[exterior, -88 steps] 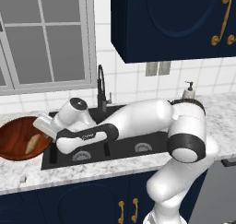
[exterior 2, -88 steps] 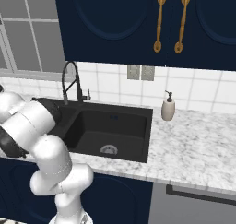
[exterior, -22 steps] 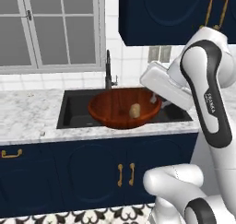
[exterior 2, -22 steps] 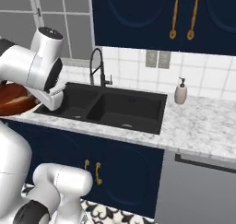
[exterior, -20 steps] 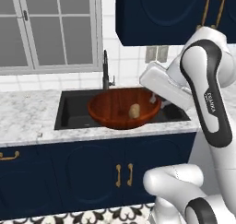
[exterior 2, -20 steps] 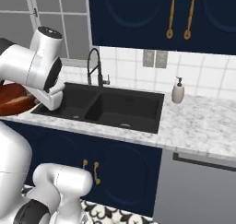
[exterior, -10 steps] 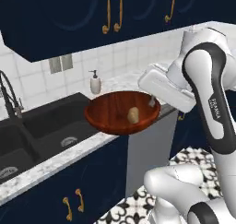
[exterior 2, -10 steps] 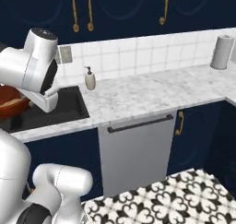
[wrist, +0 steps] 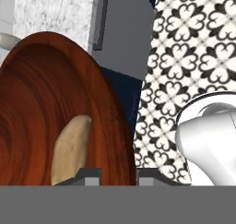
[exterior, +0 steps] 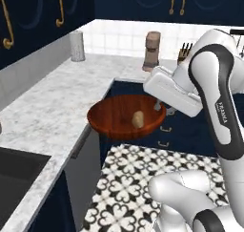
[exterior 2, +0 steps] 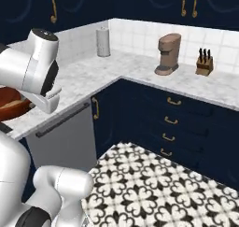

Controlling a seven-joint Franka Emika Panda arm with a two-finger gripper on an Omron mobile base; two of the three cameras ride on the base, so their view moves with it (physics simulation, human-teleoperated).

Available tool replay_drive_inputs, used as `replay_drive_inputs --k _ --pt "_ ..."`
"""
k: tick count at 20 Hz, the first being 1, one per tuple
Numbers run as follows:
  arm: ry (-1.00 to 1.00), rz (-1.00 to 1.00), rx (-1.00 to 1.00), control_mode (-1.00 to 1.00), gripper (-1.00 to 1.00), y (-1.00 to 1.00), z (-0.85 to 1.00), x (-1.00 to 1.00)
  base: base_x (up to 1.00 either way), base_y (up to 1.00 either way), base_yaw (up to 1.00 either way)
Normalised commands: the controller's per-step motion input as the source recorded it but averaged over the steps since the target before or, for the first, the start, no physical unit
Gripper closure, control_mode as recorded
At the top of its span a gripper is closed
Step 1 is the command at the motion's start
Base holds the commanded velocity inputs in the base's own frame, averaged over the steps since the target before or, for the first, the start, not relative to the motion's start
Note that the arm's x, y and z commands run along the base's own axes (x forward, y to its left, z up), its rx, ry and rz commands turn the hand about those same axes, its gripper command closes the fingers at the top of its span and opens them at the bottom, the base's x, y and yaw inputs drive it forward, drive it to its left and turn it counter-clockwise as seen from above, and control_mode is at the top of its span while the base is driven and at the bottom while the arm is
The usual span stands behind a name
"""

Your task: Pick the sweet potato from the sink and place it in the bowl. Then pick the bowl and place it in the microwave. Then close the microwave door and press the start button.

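The reddish-brown bowl hangs level in the air beside the marble counter's edge, above the tiled floor. The tan sweet potato lies inside it, right of its middle. My gripper is shut on the bowl's right rim. In the hand view the bowl takes up the left side, the sweet potato lies near my gripper, and the rim passes between the two fingertips. A sliver of the bowl shows behind my arm. A corner of the black sink is at the lower left. The microwave is out of view.
An L-shaped marble counter runs over navy cabinets and a grey appliance front. On it stand a paper towel roll, a brown coffee machine and a knife block. Patterned floor lies open to the right.
The whole scene has swung sideways: the sink slid off to the left and a corner counter with the coffee machine came into view. The bowl stays in my grip with the sweet potato inside.
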Motion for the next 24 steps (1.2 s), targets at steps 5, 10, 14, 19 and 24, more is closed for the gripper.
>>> replay_drive_inputs --k 5,10,14,19,24 --pt "0.0 0.0 0.0 1.0 1.0 0.0 0.0 0.0 0.0 0.0 -0.97" --pt "0.0 0.0 0.0 1.0 1.0 0.0 0.0 0.0 0.0 0.0 -0.99" --pt "0.0 0.0 0.0 1.0 1.0 0.0 0.0 0.0 0.0 0.0 -1.0" --pt "0.0 0.0 0.0 1.0 1.0 0.0 0.0 0.0 0.0 0.0 -1.0" --pt "0.0 0.0 0.0 1.0 1.0 0.0 0.0 0.0 0.0 -0.27 -0.87"
